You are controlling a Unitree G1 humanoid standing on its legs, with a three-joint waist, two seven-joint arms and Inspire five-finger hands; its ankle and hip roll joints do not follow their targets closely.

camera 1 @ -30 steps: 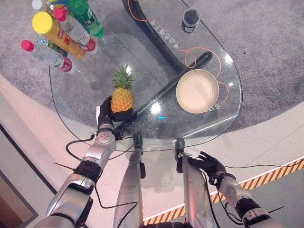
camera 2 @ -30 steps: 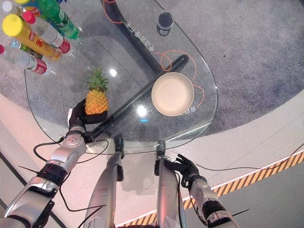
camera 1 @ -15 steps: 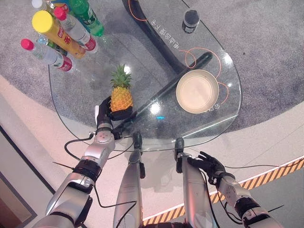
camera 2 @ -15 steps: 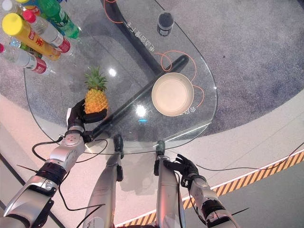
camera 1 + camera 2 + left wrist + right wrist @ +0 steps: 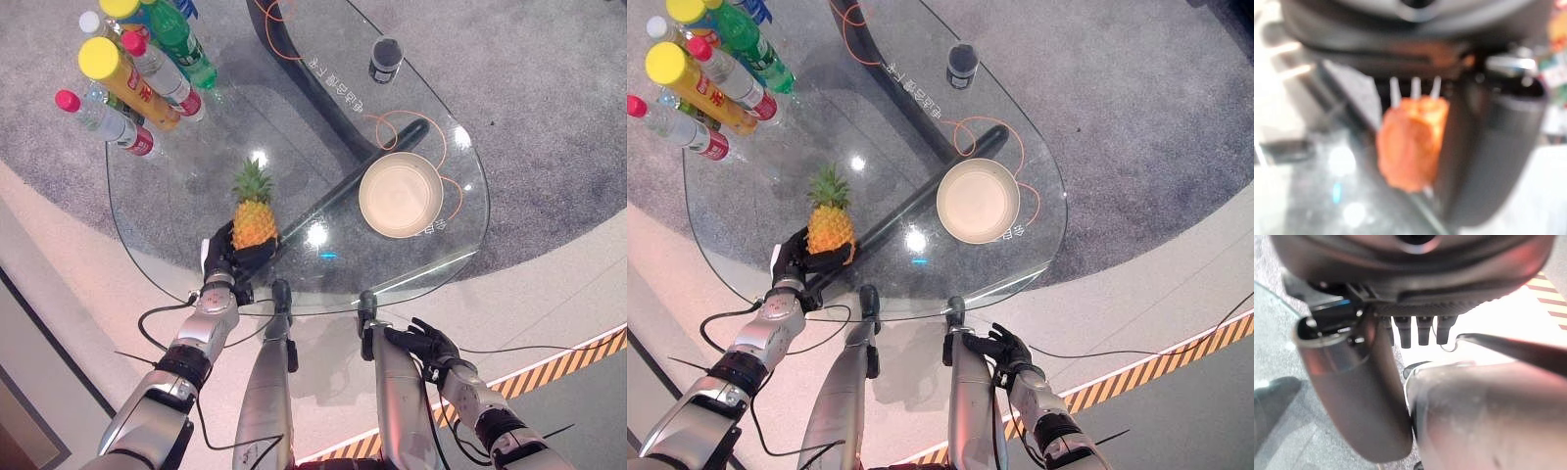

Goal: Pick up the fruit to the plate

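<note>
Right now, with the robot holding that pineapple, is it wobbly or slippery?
Probably a bit wobbly: the left hand grips only the pineapple body's lower part, and the leafy crown sticks out beyond it. Likely not slippery, since the skin looks bumpy. It seems stiff, keeping its shape between the fingers.

Counter (image 5: 186, 211) ahead, carpet (image 5: 549, 108) beneath and beyond. Bottles (image 5: 132, 69) clustered at counter's far left corner. Cup (image 5: 384, 60) at far edge, right of centre. Plate (image 5: 400, 194) on counter's right part, well apart from bottles. Pineapple (image 5: 254, 211) lying on its side near left front edge, left of plate, fingers (image 5: 257, 254) of left hand (image 5: 221, 262) round its base. Right hand (image 5: 431, 345) below counter's front edge, off to right, over floor.
</note>
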